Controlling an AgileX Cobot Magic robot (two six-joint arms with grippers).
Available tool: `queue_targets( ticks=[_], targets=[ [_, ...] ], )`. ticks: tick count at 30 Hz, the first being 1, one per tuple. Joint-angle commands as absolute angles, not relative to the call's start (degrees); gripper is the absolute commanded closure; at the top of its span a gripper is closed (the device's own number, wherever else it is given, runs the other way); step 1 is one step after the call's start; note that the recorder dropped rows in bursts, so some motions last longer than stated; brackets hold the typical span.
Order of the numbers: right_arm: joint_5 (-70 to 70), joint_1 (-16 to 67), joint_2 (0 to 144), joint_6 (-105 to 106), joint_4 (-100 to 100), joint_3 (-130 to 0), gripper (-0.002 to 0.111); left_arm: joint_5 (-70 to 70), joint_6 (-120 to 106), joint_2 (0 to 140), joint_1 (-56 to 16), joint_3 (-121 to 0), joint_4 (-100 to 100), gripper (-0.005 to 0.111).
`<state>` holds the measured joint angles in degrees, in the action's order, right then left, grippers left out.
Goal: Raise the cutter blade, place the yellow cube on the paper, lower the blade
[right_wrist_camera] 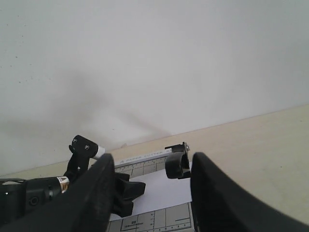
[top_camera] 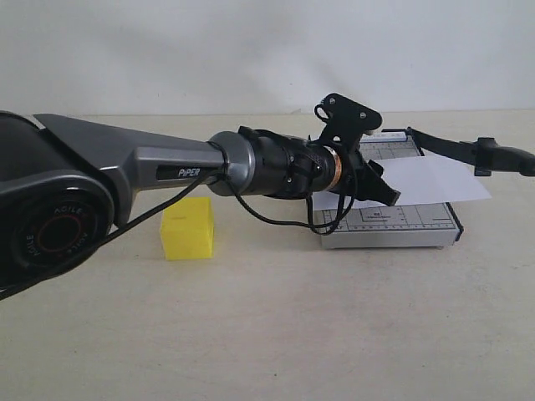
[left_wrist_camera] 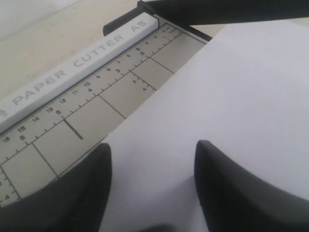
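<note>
The yellow cube (top_camera: 187,228) sits on the table left of the grey cutter base (top_camera: 393,224). The paper (top_camera: 435,180) lies across the base and sticks out to the right. The cutter blade (top_camera: 464,150) is raised at an angle above the paper, with its handle end (right_wrist_camera: 177,164) toward the right edge. My left gripper (top_camera: 380,184) hovers low over the paper (left_wrist_camera: 231,96), open (left_wrist_camera: 153,145), with nothing between its fingers. My right gripper (right_wrist_camera: 152,155) is open. The blade's handle shows between its fingers, close to one of them, and I cannot tell if they touch.
The left arm (top_camera: 167,167) stretches across the table from the left and passes above the cube. A white ruler bar marked PAPER CUTTER (left_wrist_camera: 72,65) runs along the base's far side. A pale wall stands behind the table.
</note>
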<state>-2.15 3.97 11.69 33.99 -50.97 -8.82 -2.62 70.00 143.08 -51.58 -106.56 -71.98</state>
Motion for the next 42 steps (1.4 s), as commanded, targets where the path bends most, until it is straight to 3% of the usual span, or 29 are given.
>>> queue_targets(
  ticks=[1,15,24,35,42],
  targets=[
    [-2.1,4.0,11.4,34.4,-50.6,-8.7,0.061,-2.6,70.5,143.7,-52.0,-106.5,-71.8,0.056],
    [-2.1,4.0,11.4,34.4,-50.6,-8.7,0.061,-0.7,66.3,143.5,-51.9,-110.2,-74.8,0.056],
    [-2.1,4.0,11.3,34.4,-50.6,-8.7,0.061,-11.5,62.0,138.9,-51.9,-110.9,-73.9,0.056],
    [-2.1,4.0,11.3,34.4,-50.6,-8.7,0.061,-23.5,21.8,135.8,-51.8,-110.7,-31.1,0.061],
    [-2.1,4.0,11.3,34.4,-50.6,-8.7,0.061,-26.4,20.0,135.8,-51.8,-110.7,-24.3,0.061]
  ],
)
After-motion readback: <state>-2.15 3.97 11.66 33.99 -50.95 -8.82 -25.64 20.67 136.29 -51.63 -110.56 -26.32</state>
